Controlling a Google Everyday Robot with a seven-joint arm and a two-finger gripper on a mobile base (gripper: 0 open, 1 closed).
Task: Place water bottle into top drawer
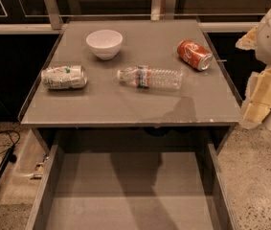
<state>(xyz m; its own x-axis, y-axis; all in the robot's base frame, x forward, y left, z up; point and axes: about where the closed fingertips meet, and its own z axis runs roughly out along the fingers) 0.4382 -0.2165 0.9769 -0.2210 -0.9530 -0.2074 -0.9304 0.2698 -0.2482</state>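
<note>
The water bottle [149, 77] lies on its side at the middle of the tabletop [106, 107], its long axis nearly parallel to the front edge and its white cap pointing toward the left edge. The gripper [259, 99] hangs beyond the right edge, near the front right corner and well apart from the bottle — whether it is spread or closed cannot be told. The bottle therefore lies to the gripper's left, base end nearer. A bowl [104, 43] sits toward the back edge, a crushed can [64, 77] by the left edge, a red can [194, 54] near the back right corner. The top drawer [125, 200] stands pulled out below the front edge, its visible bottom bare — the bottle is not yet grasped.
</note>
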